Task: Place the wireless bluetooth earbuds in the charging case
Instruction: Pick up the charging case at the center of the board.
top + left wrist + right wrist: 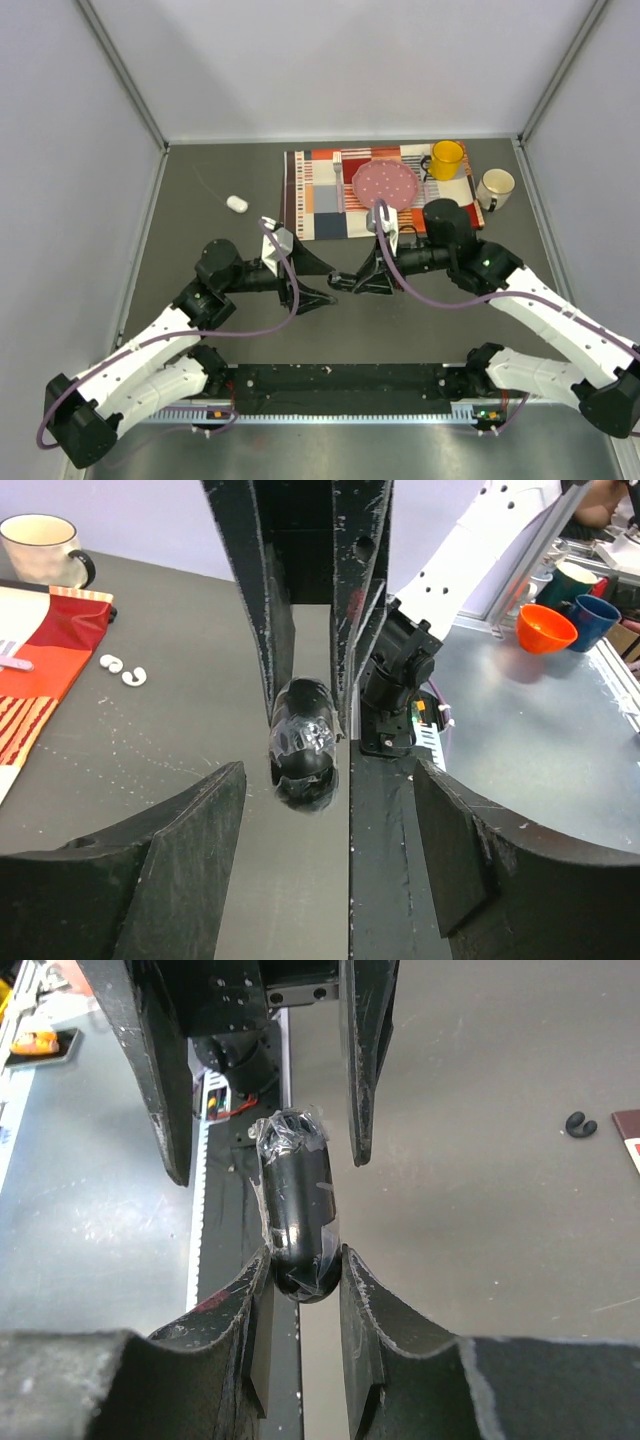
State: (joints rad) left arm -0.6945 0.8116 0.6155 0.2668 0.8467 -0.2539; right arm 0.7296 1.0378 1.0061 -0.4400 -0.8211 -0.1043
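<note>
Risks knocking the black charging case (pixel 297 1222) askew, or clean out of the right gripper's (pixel 305 1260) tight pinch, if closing lopsided: hangs above the middle of the table (pixel 150 730) with the left gripper (pixel 330 780) half-wide, straddling the taped end without a grip, white earbuds (pixel 133 676) and black earbud (pixel 580 1125) lying loose beside the placemat (pixel 40 640).

A checked mat (pixel 380 195) lies just right of centre at the back of the grey bench (pixel 210 180). On it sit a pink dotted plate (pixel 387 183), a yellow mug (pixel 446 158) and what looks like a fork (pixel 338 176). A white mug (pixel 494 188) stands just beside the mat.
</note>
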